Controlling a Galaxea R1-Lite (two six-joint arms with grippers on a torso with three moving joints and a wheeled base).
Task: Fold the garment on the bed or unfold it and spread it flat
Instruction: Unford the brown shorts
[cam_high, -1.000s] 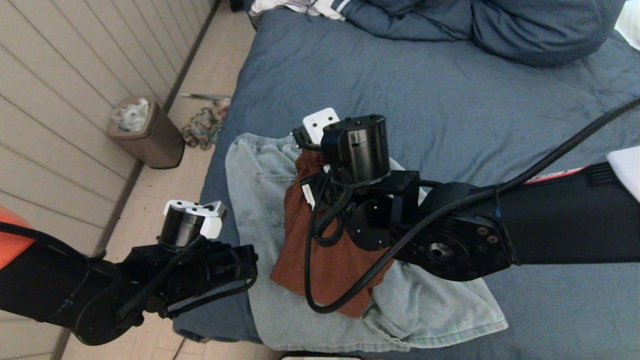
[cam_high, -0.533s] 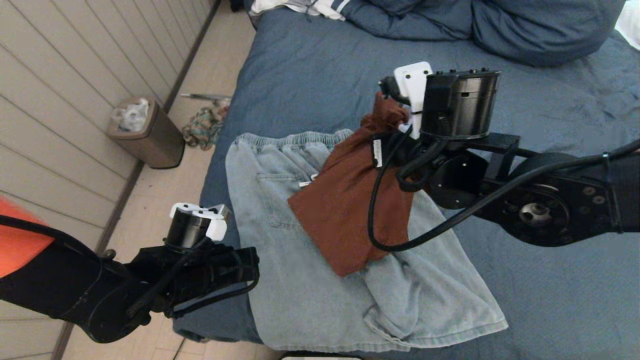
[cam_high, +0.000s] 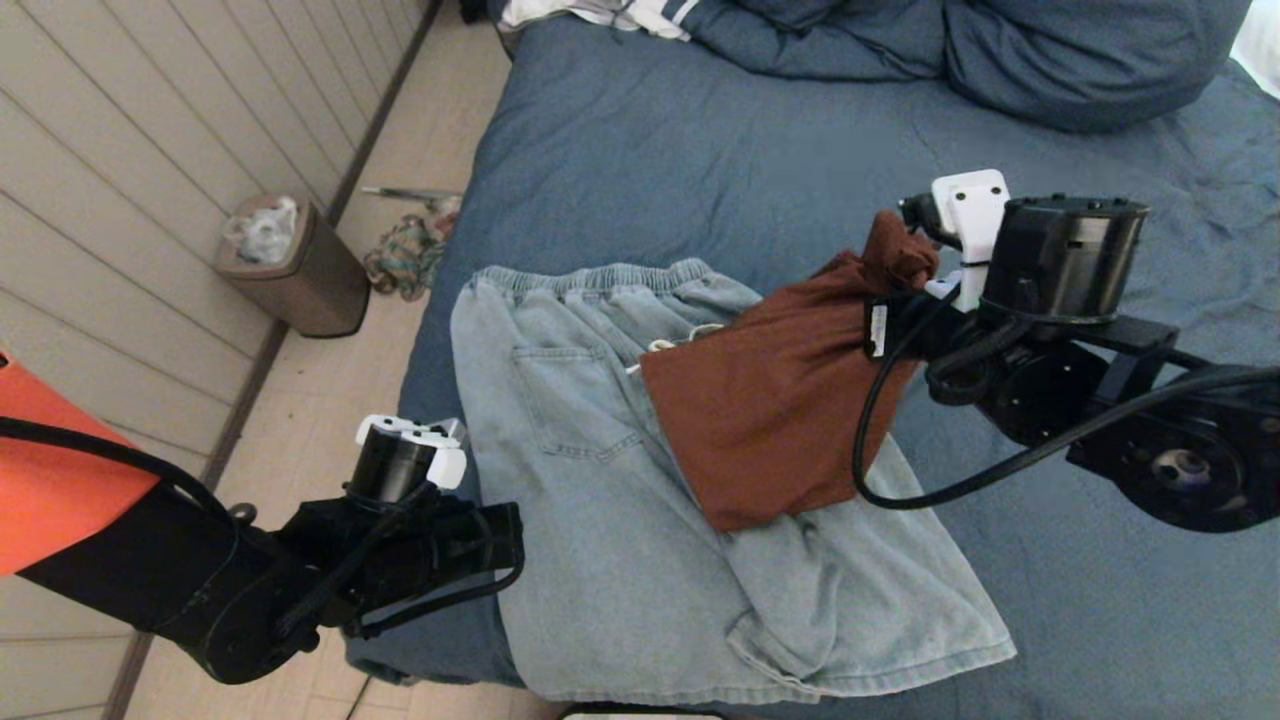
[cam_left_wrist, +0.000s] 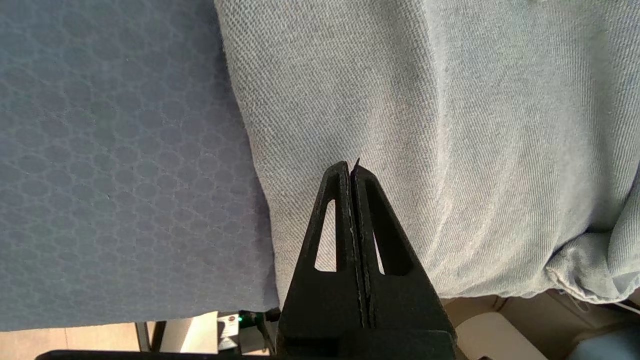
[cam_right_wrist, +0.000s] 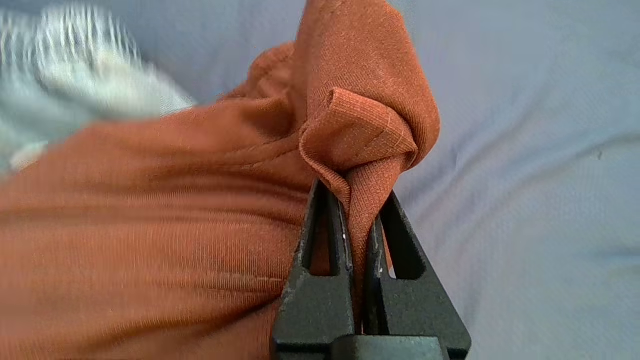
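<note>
Rust-brown cloth (cam_right_wrist: 200, 210) is pinched in the right claw (cam_right_wrist: 356, 200), which holds a bunched corner lifted above the bed (cam_high: 650, 150) — the rest of the cloth hangs down onto pale denim shorts (cam_high: 600, 520) spread flat near the bed's left edge. Lower, at that edge, the left claw (cam_left_wrist: 351, 172) is pressed together and empty over the denim — blue bedding (cam_high: 1000, 60) is heaped at the far end.
</note>
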